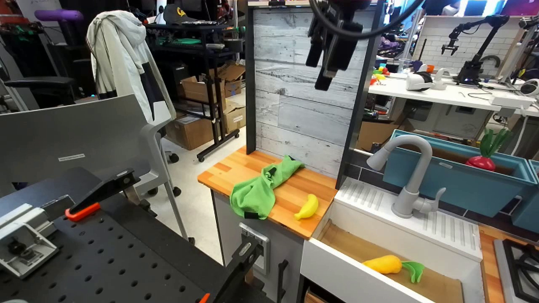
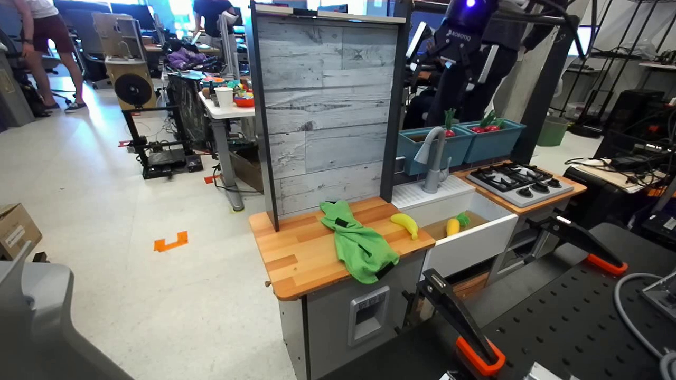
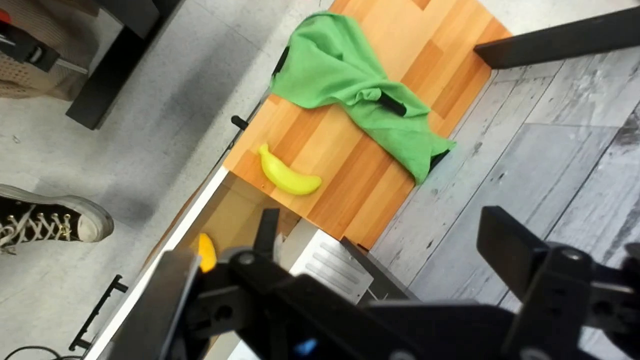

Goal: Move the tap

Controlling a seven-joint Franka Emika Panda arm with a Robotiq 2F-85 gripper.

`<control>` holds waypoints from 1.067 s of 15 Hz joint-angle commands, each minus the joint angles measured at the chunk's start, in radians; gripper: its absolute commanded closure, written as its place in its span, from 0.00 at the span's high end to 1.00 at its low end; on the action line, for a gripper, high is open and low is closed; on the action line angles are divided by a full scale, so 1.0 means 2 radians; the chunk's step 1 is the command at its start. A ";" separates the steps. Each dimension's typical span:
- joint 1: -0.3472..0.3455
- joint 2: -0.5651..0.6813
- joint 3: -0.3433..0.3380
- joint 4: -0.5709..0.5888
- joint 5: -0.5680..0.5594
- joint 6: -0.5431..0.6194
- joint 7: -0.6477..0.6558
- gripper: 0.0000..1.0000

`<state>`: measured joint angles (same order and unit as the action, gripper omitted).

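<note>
- High in both exterior views, your black two-finger gripper [image 3: 381, 215] points downward. Fingers wide apart; nothing visible is held between them.
- Next out, filling the upper part of your wrist view: the butcher-block wooden worktop [image 3: 350, 185], bearing a crumpled green cloth [image 3: 345, 70] and a yellow toy banana [image 3: 287, 175]. Neither looks set to obstruct you.
- Lower in that view, one end of the white ribbed ledge [image 3: 332, 265] shows between your fingers. The rest is hidden behind the gripper's own body.
- Governing relation: the matte grey gooseneck tap [image 1: 417, 173] stands upright on that ledge, behind the white rectangular sink basin [image 1: 345, 269]. It does not show in your wrist view. Both exterior views place it well below your gripper; judged with the wrist view, it also lies farther along the ledge, away from the worktop. Your approach should therefore call for a sideways shift plus a descent; the exact offset cannot be told.
- Long axis: vertical. The spout [image 1: 379, 158] arches chiefly toward the worktop side, with the lever handle [image 1: 430, 205] opposite. Your finger spread appears to run roughly front to back, which would set it across the spout. Verify before closing.
- Farthest, just behind the tap: a teal rectangular planter [image 1: 459, 185]. Contact with it is the likeliest fault should you overshoot backward.
</note>
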<state>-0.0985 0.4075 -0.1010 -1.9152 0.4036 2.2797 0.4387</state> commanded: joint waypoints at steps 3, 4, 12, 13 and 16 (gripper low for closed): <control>-0.008 0.070 -0.004 0.039 0.011 0.057 0.024 1.00; -0.012 0.079 -0.005 0.048 0.011 0.057 0.029 1.00; -0.034 0.167 -0.017 0.172 0.009 0.026 0.104 1.00; -0.036 0.180 -0.019 0.191 0.007 0.025 0.119 1.00; -0.041 0.219 -0.020 0.243 0.004 0.025 0.157 1.00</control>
<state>-0.1676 0.7506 -0.1362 -1.5745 0.4039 2.3726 0.6845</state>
